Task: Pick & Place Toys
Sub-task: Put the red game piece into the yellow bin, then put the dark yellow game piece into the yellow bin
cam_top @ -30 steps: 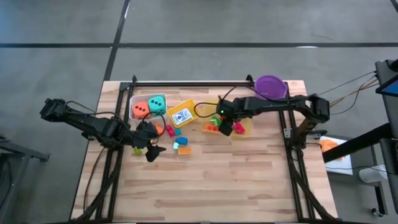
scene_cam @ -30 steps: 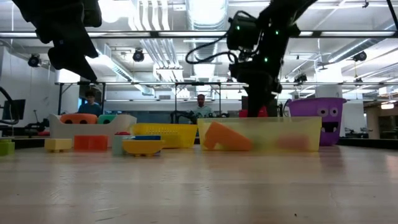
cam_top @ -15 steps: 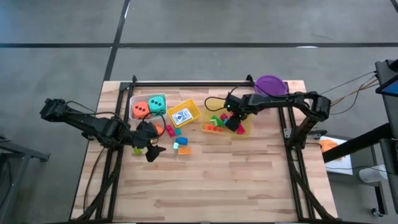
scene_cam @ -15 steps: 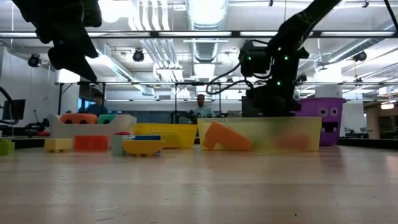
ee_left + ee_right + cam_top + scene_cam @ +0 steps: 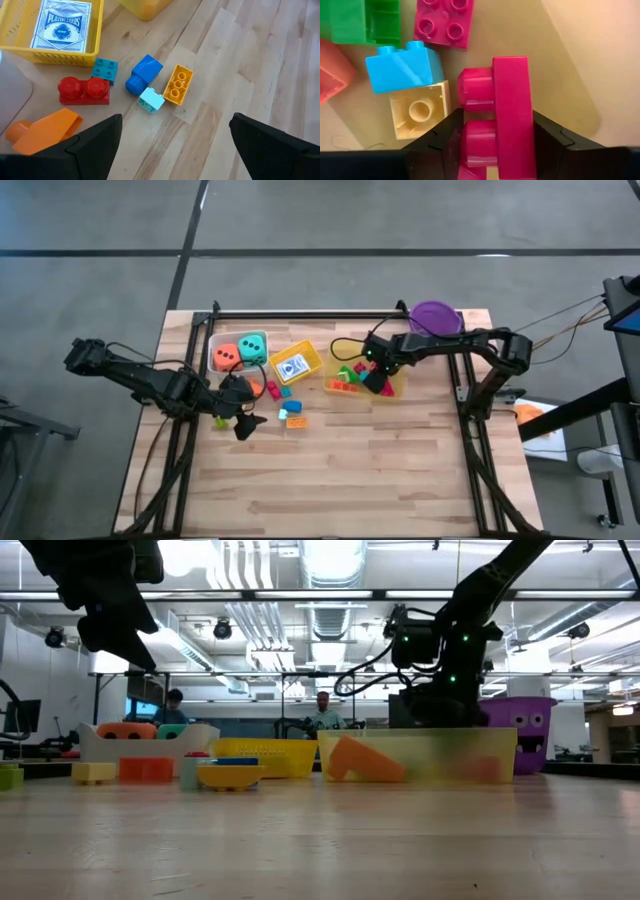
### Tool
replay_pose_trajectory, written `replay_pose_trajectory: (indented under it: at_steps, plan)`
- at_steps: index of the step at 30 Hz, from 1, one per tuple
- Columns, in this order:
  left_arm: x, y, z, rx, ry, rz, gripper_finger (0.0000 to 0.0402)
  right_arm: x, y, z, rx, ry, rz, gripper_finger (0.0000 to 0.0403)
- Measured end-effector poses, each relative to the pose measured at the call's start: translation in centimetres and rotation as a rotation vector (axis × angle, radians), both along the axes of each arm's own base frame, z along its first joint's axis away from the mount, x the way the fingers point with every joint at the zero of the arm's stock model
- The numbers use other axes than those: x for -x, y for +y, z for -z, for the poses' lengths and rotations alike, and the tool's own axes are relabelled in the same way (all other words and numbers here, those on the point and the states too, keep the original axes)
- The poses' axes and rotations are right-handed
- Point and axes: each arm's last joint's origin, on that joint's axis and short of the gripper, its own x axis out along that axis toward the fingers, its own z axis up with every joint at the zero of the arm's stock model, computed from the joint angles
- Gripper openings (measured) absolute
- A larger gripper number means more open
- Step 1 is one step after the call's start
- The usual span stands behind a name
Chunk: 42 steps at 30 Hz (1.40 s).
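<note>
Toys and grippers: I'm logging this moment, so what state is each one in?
Left gripper: open, empty, above loose bricks.
Right gripper: opening around red brick, low in the clear bin.
Card box: lying flat in the yellow basket.
Orange die and teal die: side by side in the white bin.
Purple bucket: upright.

Open wood across the whole near half of the table (image 5: 330,480), free for passage. Crowded along the far edge: white bin (image 5: 238,350) toward the far left corner, yellow basket (image 5: 296,364) beside it, clear bin (image 5: 362,382) mid-table, purple bucket (image 5: 436,318) at the far right corner. Loose bricks (image 5: 285,408) scattered just in front of the basket, narrowing the way between the left gripper (image 5: 243,416) and the bins.
</note>
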Motion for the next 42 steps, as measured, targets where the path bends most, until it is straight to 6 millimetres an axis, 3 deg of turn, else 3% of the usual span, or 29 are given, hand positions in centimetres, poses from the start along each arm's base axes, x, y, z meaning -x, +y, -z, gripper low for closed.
replay_pose_trajectory:
  at_steps: [8, 17, 28, 35, 42]
  plan:
    - [0.0, 0.0, 0.0, 0.000, 0.000, 0.000, 0.0368, -0.4, -0.1, -0.1, 0.010, -0.030, -0.001, 0.0247]
    - [0.0, 0.0, 0.0, 0.003, 0.000, -0.002, 0.0368, -0.6, 0.0, -0.4, 0.012, -0.038, 0.002, 0.0293]
    - [0.0, 0.1, 0.0, 0.006, 0.001, -0.007, 0.0368, -0.6, 1.0, -1.5, 0.057, -0.040, -0.021, 0.0297]
    - [-0.2, 0.0, -0.7, 0.025, -0.014, 0.004, 0.0368, -0.2, 2.0, -3.6, 0.115, -0.094, -0.044, 0.0298]
    - [0.0, 0.0, -0.4, 0.011, 0.024, 0.064, 0.0368, 0.1, 4.8, -6.5, 0.141, -0.204, -0.130, 0.0298]
